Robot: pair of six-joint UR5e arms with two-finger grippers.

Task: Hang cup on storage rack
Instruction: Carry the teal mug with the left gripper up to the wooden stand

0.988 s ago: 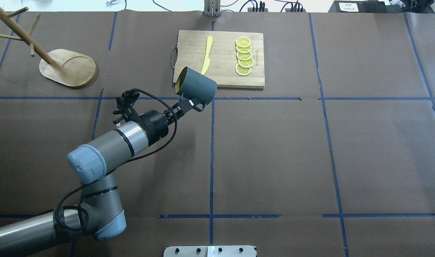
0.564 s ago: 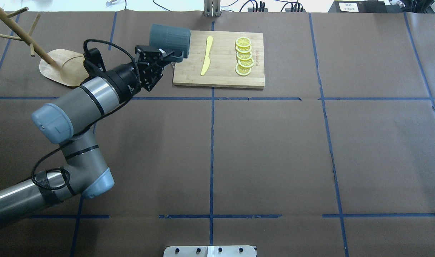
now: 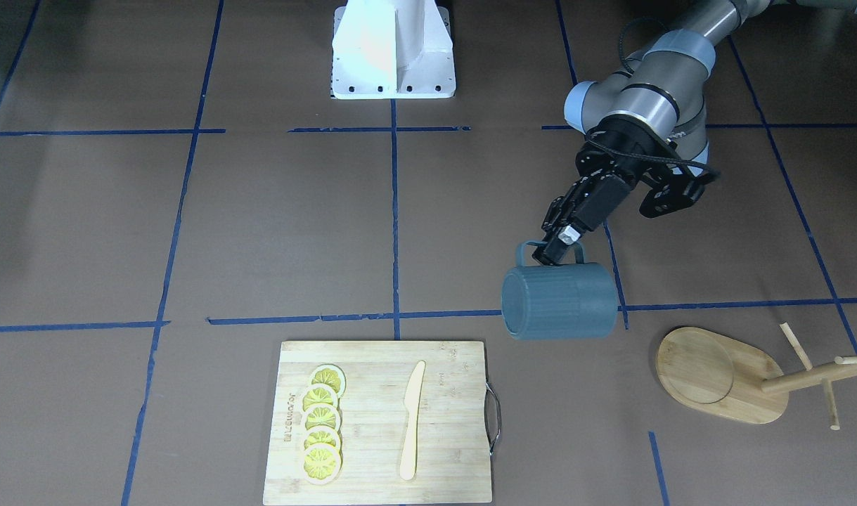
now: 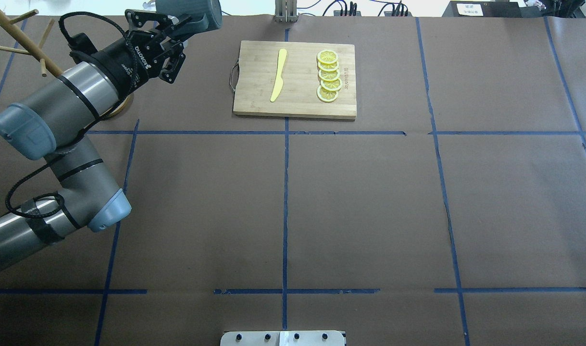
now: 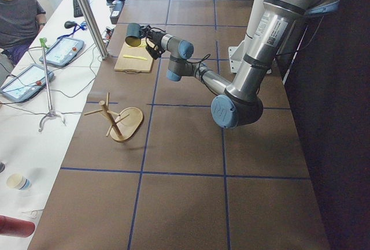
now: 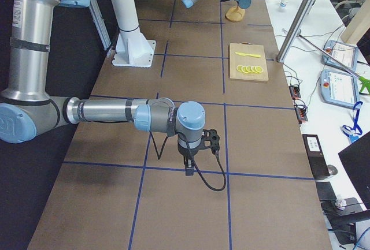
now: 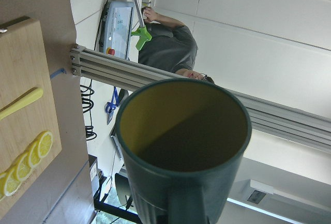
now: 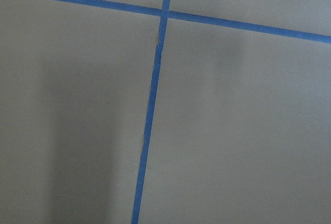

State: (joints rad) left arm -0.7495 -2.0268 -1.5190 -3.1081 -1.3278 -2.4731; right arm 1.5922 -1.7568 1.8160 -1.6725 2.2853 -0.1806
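The cup (image 3: 560,301), a ribbed blue-grey mug with a yellow inside (image 7: 183,146), lies on its side in the air. My left gripper (image 3: 555,249) is shut on its loop handle. In the overhead view the cup (image 4: 189,12) is at the table's far edge, with the left gripper (image 4: 180,24) just below it. The storage rack (image 3: 716,372), a wooden mug tree with an oval base and thin pegs, stands apart from the cup. Its post (image 4: 18,33) shows to the cup's left, and my arm covers the base. My right gripper (image 6: 188,166) hangs well above the table far away. I cannot tell whether it is open or shut.
A bamboo cutting board (image 4: 295,79) with lemon slices (image 4: 329,77) and a yellow knife (image 4: 278,74) lies right of the cup. An aluminium post (image 4: 285,12) stands behind the board. An operator (image 5: 17,7) sits at the side table beyond the far edge.
My left arm has swung the cup from the cutting board's near left corner up and left to the table's far edge, nearer the rack. The cup has turned as it went.
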